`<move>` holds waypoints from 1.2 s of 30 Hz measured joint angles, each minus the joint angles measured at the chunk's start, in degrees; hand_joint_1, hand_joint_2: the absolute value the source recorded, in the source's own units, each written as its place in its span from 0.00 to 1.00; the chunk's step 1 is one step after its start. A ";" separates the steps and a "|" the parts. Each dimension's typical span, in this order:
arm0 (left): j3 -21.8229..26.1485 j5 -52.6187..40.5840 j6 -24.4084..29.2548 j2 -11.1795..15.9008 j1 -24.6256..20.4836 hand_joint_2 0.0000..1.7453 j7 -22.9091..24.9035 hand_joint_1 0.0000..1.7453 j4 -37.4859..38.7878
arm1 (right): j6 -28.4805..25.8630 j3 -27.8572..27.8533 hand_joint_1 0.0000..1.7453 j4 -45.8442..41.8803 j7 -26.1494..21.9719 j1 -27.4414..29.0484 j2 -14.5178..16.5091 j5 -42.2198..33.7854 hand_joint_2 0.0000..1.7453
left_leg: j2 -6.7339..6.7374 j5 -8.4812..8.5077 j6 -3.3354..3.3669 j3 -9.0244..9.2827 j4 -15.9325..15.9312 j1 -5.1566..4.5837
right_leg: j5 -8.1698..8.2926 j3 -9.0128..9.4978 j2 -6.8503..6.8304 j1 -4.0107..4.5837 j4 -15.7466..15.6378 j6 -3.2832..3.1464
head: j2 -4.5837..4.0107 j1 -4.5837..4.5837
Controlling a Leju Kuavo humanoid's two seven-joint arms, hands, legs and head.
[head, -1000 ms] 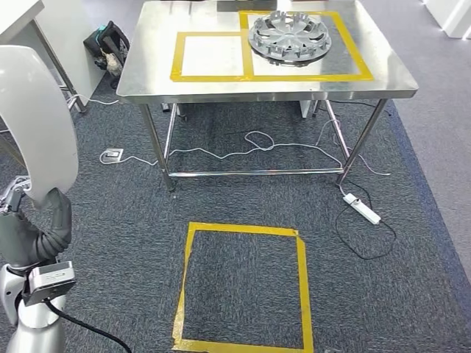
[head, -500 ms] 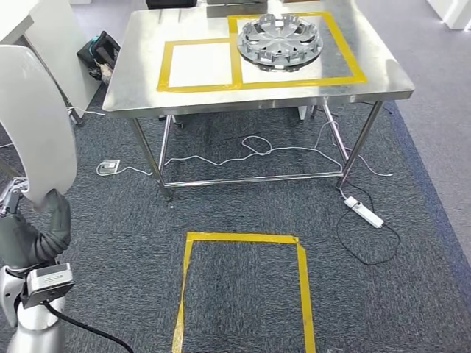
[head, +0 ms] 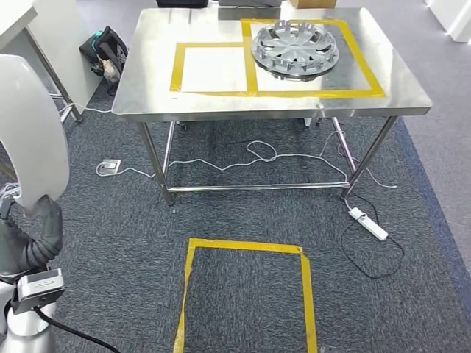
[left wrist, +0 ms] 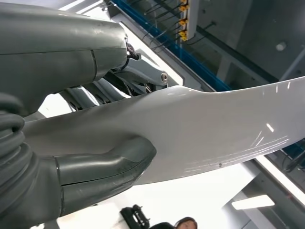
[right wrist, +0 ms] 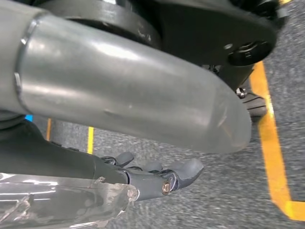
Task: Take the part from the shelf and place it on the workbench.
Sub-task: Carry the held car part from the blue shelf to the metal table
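Observation:
The part (head: pixel 28 125) is a large white curved panel at the left edge of the head view, held up by my left hand (head: pixel 34 237). In the left wrist view the thick grey thumb (left wrist: pixel 107 164) presses under the glossy white panel (left wrist: pixel 216 129) and the darker fingers (left wrist: pixel 107 88) lie over its far side. The steel workbench (head: pixel 150 81) stands ahead, across a stretch of carpet. My right hand (right wrist: pixel 158 179) hangs over the carpet with its fingers stretched out and nothing in them.
On the workbench, yellow tape marks an empty left rectangle (head: pixel 211 68) and a right one holding a silver hubcap (head: pixel 294 48). A yellow taped square (head: pixel 244 294) lies on the floor before me. A power strip (head: pixel 369 224), cables and a dark bag (head: pixel 105 48) lie around the bench's legs.
The whole view has shifted with my body: the workbench sits lower and further right in the picture than half a second ago. The white panel stays in my left hand.

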 joint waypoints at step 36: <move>0.88 -1.10 -2.20 -0.61 -0.70 1.00 0.09 1.00 -0.60 | -0.41 0.18 0.00 0.00 0.05 0.12 0.27 -1.26 0.00 | 0.10 -0.23 -1.94 1.66 -0.69 0.17 | 2.28 5.91 0.01 0.11 -11.08 -1.24 | 0.00 -0.13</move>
